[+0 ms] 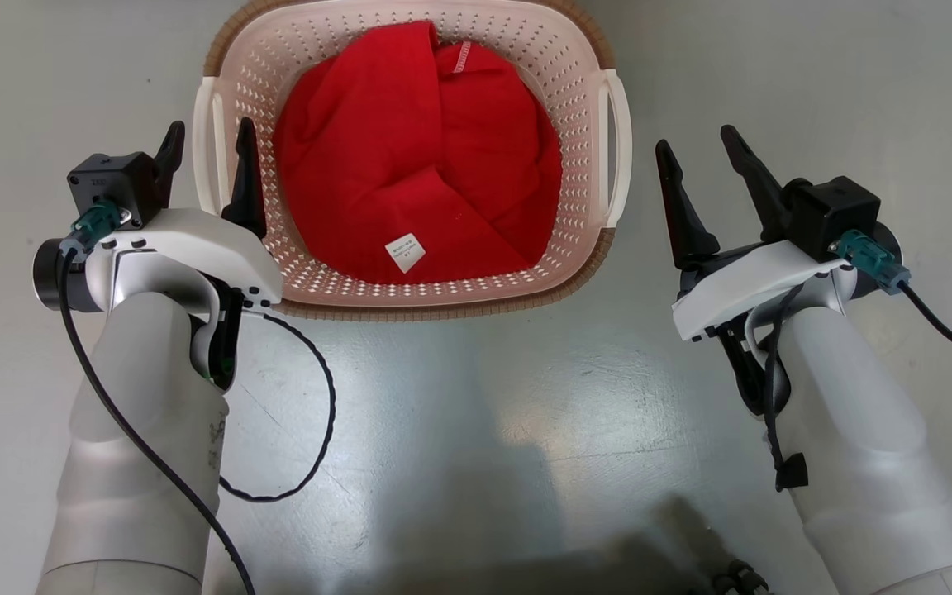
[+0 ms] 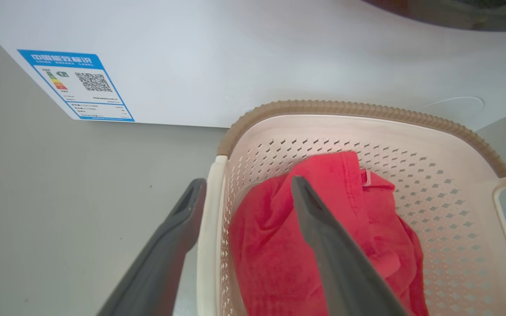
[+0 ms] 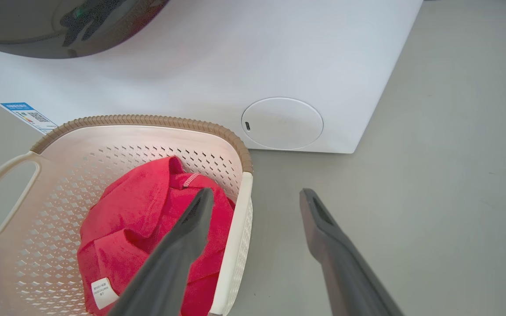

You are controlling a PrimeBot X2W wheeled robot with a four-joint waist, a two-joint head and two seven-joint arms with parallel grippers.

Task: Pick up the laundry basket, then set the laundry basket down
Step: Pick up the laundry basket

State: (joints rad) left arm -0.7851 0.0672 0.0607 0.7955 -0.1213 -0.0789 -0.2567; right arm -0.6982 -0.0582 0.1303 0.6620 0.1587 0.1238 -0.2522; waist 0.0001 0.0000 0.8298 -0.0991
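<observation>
Reaching forward with both arms, flanking basket (image 1: 410,289) on floor (image 1: 476,397) before washer (image 3: 279,52). Straddles its left handle (image 1: 203,165) with left claw (image 1: 207,136), spread wide, one finger outside, one above red cloth (image 1: 410,165) inside. Contact with handle unclear. Holds right claw (image 1: 695,140) equally wide just beside right handle (image 1: 618,149), gripping nothing.

A laundry area
A white washing machine (image 3: 332,57) with dark door glass (image 3: 37,26), a blue energy label (image 2: 75,84) and a round flap (image 3: 282,123) stands on a plain grey floor (image 1: 476,430), a laundry basket (image 1: 443,302) of red cloth (image 1: 410,165) before it
</observation>
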